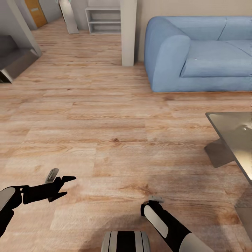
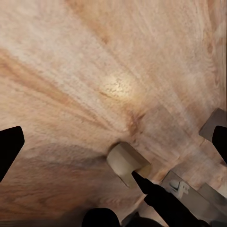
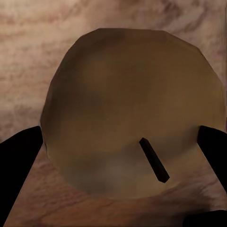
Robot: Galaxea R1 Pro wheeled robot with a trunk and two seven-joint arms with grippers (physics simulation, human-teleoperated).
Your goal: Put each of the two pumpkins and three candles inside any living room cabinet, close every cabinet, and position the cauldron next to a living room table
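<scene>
A round tan candle (image 3: 127, 94) with a short dark wick sits between the fingers of my right gripper (image 3: 118, 142), which is shut on its sides. The left wrist view shows the same cream candle (image 2: 125, 161) held just above the wood floor by a black finger (image 2: 146, 185). In the head view my right arm points down at the lower middle, its gripper (image 1: 154, 202) tucked under the wrist. My left gripper (image 1: 64, 187) hovers open and empty over the floor at the lower left. The glass-topped table (image 1: 234, 133) stands at the right edge.
A blue sofa (image 1: 199, 52) fills the back right, with a pale pillar (image 1: 128, 31) beside its left arm. A white shelf (image 1: 104, 19) stands at the back and a grey low unit (image 1: 14, 59) at the far left. Wood floor spreads between them.
</scene>
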